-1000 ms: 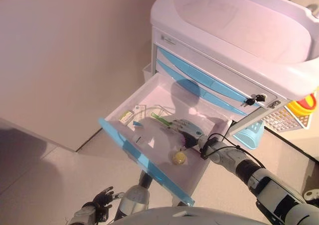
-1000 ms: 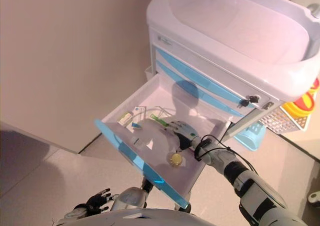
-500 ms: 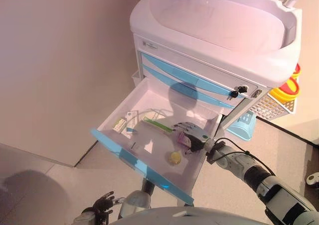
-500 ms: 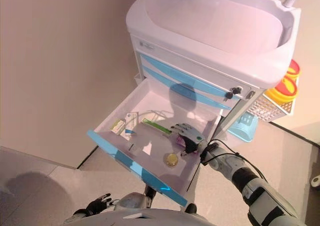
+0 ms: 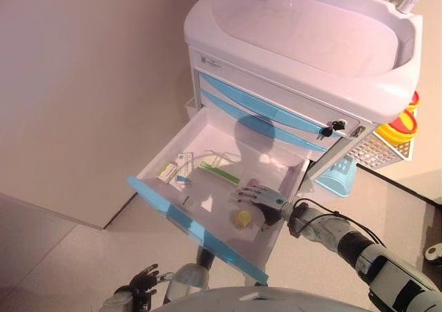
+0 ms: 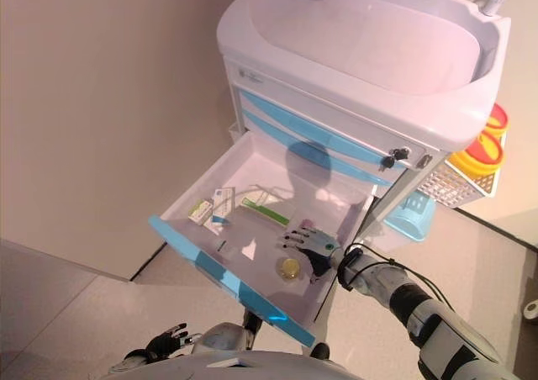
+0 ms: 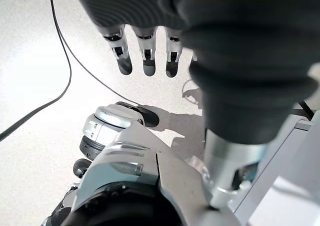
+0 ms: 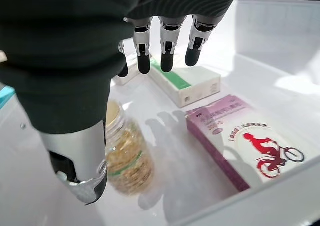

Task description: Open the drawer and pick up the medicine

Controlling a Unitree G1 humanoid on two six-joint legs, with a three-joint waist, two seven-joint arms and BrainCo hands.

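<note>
The cart's bottom drawer (image 5: pixel 207 129) stands pulled out, its blue front (image 5: pixel 193 229) toward me. Inside lie a small bottle of yellow pills (image 5: pixel 243 219), a long green-and-white box (image 5: pixel 219 172) and small boxes (image 5: pixel 171 168) at the left end. A pink medicine box (image 8: pixel 245 141) lies under my right hand. My right hand (image 5: pixel 261 196) hovers open over the drawer's right part, fingers straight, holding nothing; the bottle (image 8: pixel 125 158) sits beside its thumb. My left hand (image 5: pixel 141 284) hangs low at the lower left, open and empty, its fingers (image 7: pixel 145 51) over the floor.
Two closed blue-fronted drawers (image 5: pixel 262 108) sit above the open one, with a key (image 5: pixel 335 125) in the lock. A light blue basket (image 5: pixel 338 177) and a wire basket with yellow containers (image 5: pixel 400 129) hang on the cart's right side. A beige wall runs along the left.
The camera has shifted. My right hand has drawn back from the green-and-white box toward the drawer's right front, and now hovers by the pill bottle. The left hand stays low.
</note>
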